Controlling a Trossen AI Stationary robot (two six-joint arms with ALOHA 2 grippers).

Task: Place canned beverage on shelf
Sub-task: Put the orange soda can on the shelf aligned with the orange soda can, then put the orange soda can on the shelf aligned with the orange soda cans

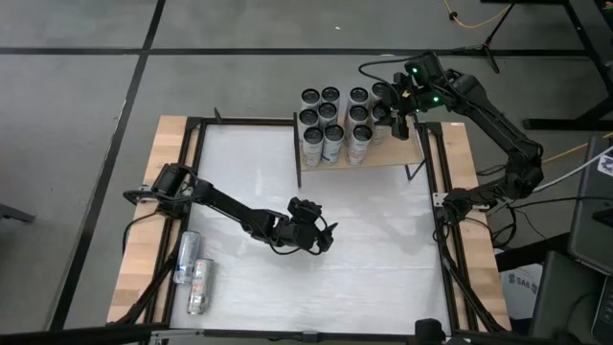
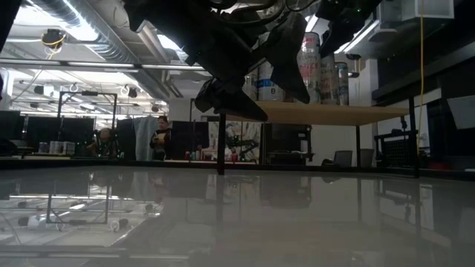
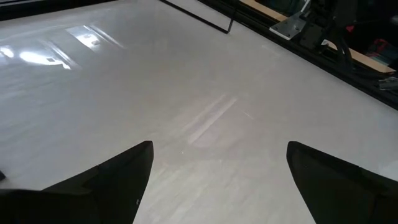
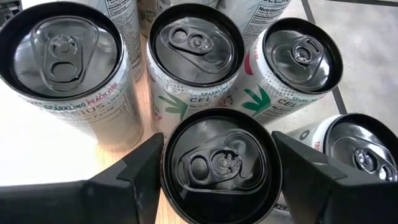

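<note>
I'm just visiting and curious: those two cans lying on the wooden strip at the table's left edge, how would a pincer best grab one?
Across the round body at its middle, coming straight down from above. Both lying cans rest on their sides, so their curved walls face up and the ends point along the strip. The left pincer, open over the white tabletop, is the nearer one; I'd guess it fits.

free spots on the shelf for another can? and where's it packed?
The pale wooden shelf is bare only along its right strip, beside the right gripper, shut on a can. The upright silver cans crowd its left and middle. The white tabletop is bare right of the open left gripper.
</note>
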